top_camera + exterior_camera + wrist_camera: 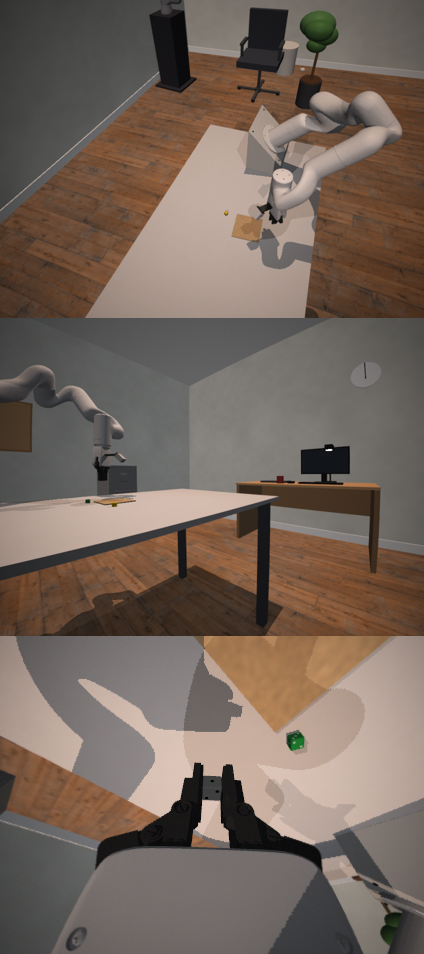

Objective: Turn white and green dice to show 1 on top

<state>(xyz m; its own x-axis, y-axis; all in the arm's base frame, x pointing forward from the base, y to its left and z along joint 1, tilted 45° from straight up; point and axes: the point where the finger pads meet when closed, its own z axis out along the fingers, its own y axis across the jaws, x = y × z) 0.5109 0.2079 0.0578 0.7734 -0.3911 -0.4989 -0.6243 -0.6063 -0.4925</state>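
My gripper is shut on the white die and holds it well above the table. The die looks grey in shadow. In the wrist view one visible face bears a single dark pip and the adjoining face bears two; the other faces are hidden. The green die lies on the table just off a corner of the tan mat; its top number is hard to read. It is hidden in the top view. The yellow die lies beside the mat, off it.
The mat lies flat on the pale table. The arm's angled base block stands at the table's back. The arm's and gripper's shadows fall over the mat and the table around it.
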